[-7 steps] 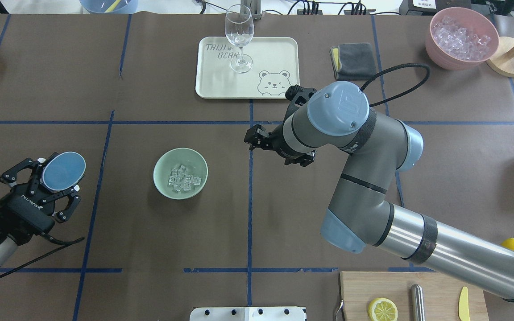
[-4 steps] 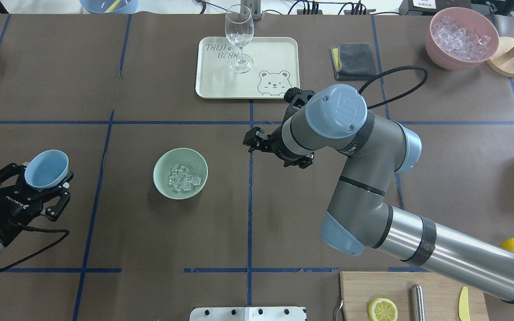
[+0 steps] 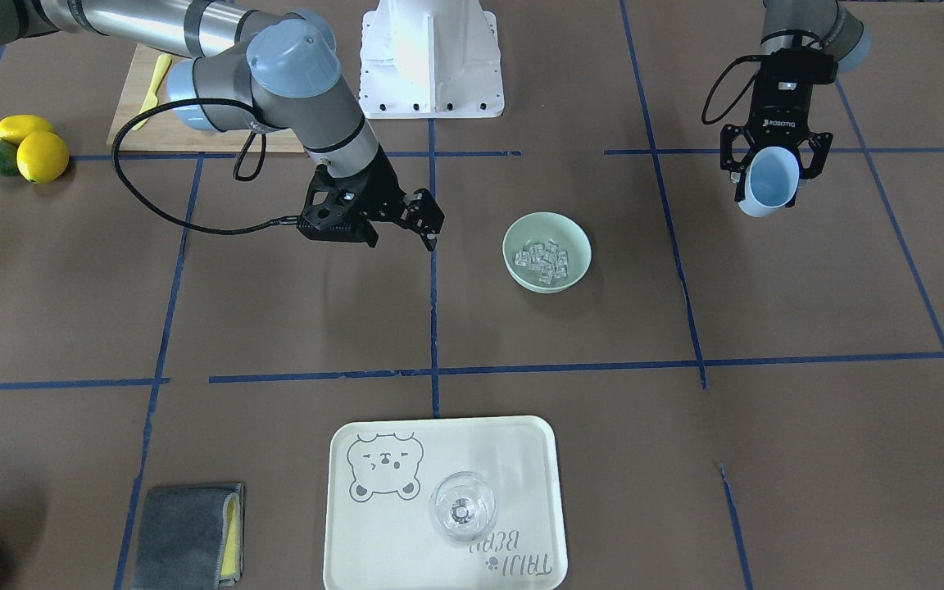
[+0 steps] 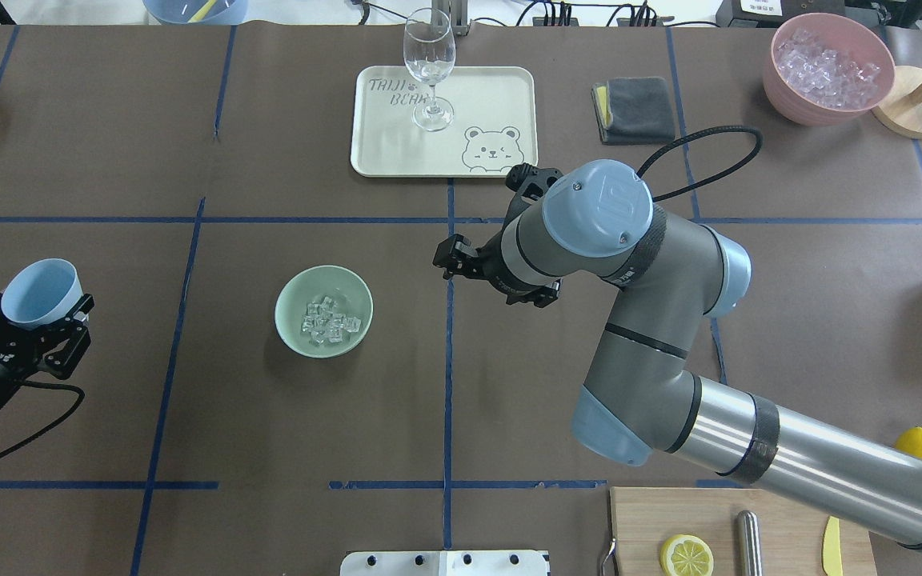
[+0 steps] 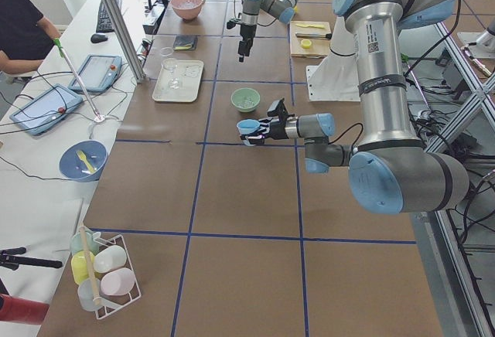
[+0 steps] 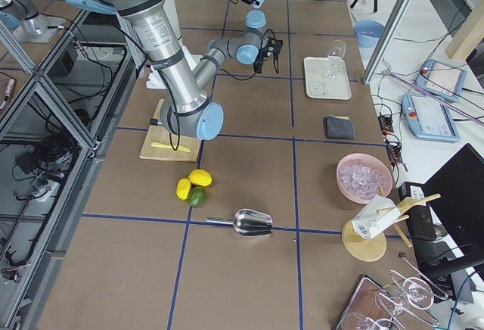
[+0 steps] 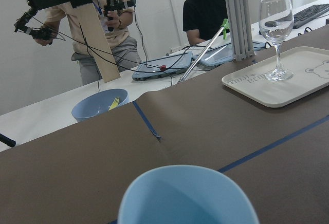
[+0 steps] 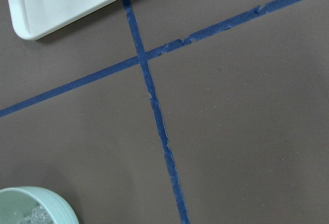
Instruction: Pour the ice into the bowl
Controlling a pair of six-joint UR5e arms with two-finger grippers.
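Brown tabletop [image 4: 269, 448]: paper-covered and ruled into cells by blue tape. Broad bare stretches lie all round the bowl, and the left side view shows more bare paper beyond the left arm, so both arms have room to draw back.
Right arm: reaches in over the middle. Over the last second it has crept only slightly towards the bowl's side.
Tray [image 4: 397, 156]: carries a wine glass [image 4: 429, 64] and stands well beyond the bowl, clear of both arms.
Left hand [image 4: 33, 316]: closed around the blue cup. A second ago it was nearer the bowl with the cup tipped over. Now it has pulled out to the robot's left, well apart from the bowl, and turned the cup mouth-up.
Right hand [image 4: 451, 260]: hovers at the tape line, near the bowl but not touching it. It carries nothing, and its fingers look spread, though the angle is poor.
Bowl [image 4: 285, 294]: mint-green and upright inside its own taped cell, touching nothing and in the same spot as a second ago.
Blue cup [image 4: 38, 290]: the left wrist view shows what can be seen of its inside as bare.
Ice [image 4: 329, 320]: a heap of clear cubes on the bowl's floor, with none seen on the paper. The pour therefore looks finished, and probably only parking the cup remains.
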